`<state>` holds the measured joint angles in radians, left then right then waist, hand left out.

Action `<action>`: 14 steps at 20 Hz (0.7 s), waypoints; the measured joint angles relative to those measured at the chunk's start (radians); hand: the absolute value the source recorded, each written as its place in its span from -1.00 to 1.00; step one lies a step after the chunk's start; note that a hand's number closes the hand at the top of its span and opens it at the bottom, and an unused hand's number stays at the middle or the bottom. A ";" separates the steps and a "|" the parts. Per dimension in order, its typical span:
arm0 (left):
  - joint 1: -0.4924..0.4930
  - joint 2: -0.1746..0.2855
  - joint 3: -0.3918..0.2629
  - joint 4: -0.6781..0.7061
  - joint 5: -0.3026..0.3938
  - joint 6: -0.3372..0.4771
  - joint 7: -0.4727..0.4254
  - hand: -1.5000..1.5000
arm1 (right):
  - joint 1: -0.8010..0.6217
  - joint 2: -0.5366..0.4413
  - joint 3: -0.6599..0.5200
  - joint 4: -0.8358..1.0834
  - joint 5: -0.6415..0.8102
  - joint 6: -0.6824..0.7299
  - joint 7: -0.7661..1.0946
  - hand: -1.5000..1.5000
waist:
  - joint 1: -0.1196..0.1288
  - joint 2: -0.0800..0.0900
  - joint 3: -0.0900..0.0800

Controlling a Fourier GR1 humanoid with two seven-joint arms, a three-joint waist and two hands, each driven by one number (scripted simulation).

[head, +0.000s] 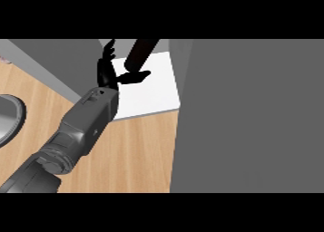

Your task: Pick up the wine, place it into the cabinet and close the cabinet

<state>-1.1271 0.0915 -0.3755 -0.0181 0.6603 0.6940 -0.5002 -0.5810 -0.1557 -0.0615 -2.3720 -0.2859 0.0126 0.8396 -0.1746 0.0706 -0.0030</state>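
Left hand (pixel 109 74) open beside the wine (pixel 141 52), fingers spread, thumb at its base.
It leans over the white shelf (pixel 154 95); I judge it heavy, slick, breakable glass, so I would grip mid-body.

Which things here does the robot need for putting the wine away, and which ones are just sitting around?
For the job:
wine bottle, dark and tilted
cabinet, with its white shelf under the bottle
left hand, right beside the bottle

Just lying about:
metal basin at the left edge
wooden counter
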 measured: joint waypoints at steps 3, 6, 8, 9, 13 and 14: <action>0.000 -0.001 -0.002 -0.002 -0.002 -0.009 -0.009 -1.00 | 0.006 0.000 0.005 -0.001 -0.001 0.004 0.001 -1.00 | 0.001 0.000 -0.002; 0.000 -0.001 -0.005 -0.003 -0.005 -0.025 -0.023 -1.00 | 0.007 0.001 0.010 -0.002 0.000 0.003 0.002 -1.00 | 0.002 -0.001 -0.004; 0.000 -0.004 -0.009 -0.009 -0.010 -0.058 -0.028 -1.00 | 0.004 0.002 0.011 -0.002 0.000 -0.001 0.004 -1.00 | 0.007 -0.002 -0.007; 0.001 -0.007 -0.013 -0.015 -0.013 -0.083 -0.031 -1.00 | 0.004 0.001 0.008 -0.001 0.000 -0.003 0.008 -1.00 | 0.011 -0.003 -0.008; 0.005 -0.016 -0.020 -0.048 -0.020 -0.205 -0.059 -1.00 | 0.003 -0.001 0.001 0.002 0.002 -0.007 0.009 -1.00 | 0.034 -0.011 -0.010; 0.007 -0.018 -0.018 -0.059 -0.019 -0.239 -0.077 -1.00 | 0.000 -0.001 -0.001 0.001 0.002 -0.010 0.011 -1.00 | 0.040 -0.014 -0.010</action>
<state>-1.1202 0.0734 -0.3936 -0.0774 0.6417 0.4554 -0.5768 -0.5807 -0.1572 -0.0629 -2.3707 -0.2840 0.0025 0.8504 -0.1345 0.0570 -0.0126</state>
